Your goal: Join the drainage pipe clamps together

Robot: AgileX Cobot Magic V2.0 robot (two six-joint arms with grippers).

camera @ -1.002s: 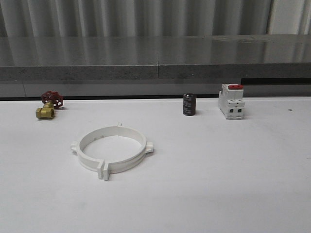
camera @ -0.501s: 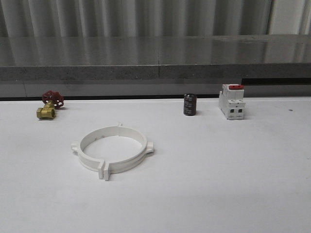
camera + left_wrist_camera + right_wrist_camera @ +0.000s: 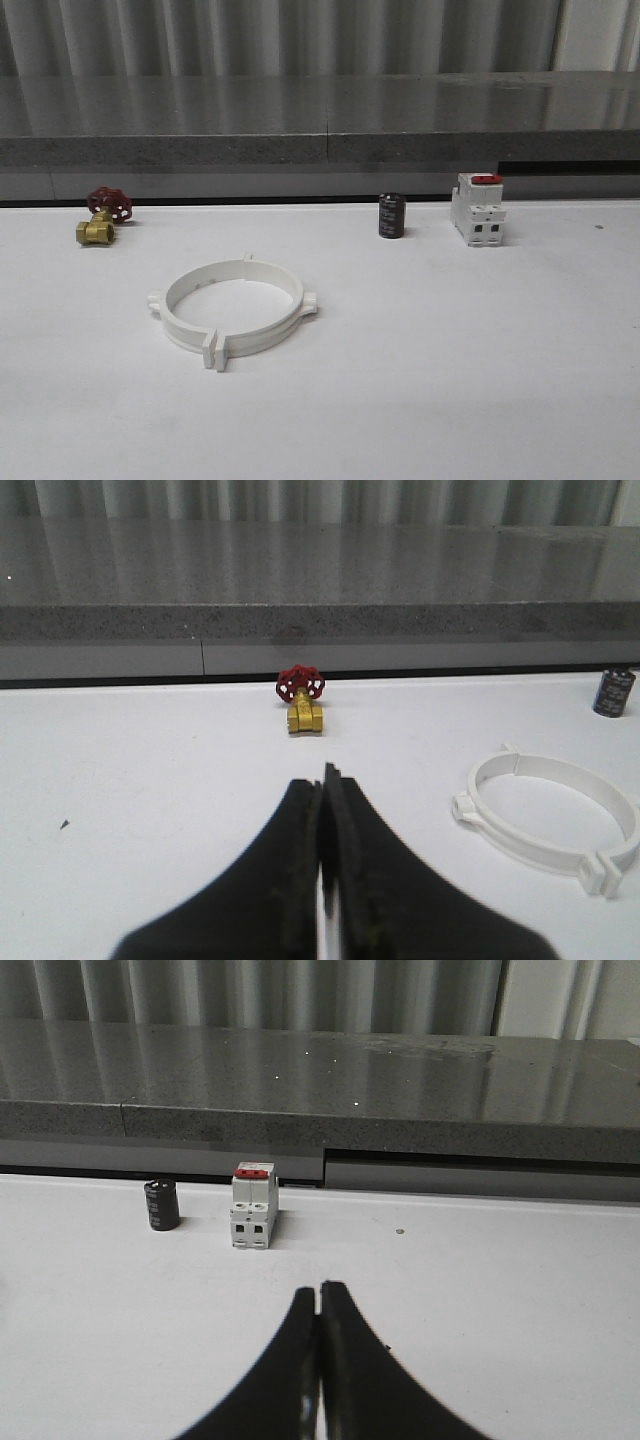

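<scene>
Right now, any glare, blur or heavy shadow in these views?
Front view: even light, clamps sharp with faint shadow, soft reflections on the grey ledge. Left wrist view: left hand dark and blurred. Right wrist view: right hand likewise, breaker sharp.

Brass valve with red handwheel [image 3: 100,219] far left; black capacitor [image 3: 391,216] near white breaker [image 3: 477,209], on white table [image 3: 450,350]

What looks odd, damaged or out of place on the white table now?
Nothing stands out. The drainage pipe clamps lie flat as one closed ring. The brass valve, black cylinder and breaker stand near the back edge, apart from each other. No spill or break is visible.
</scene>
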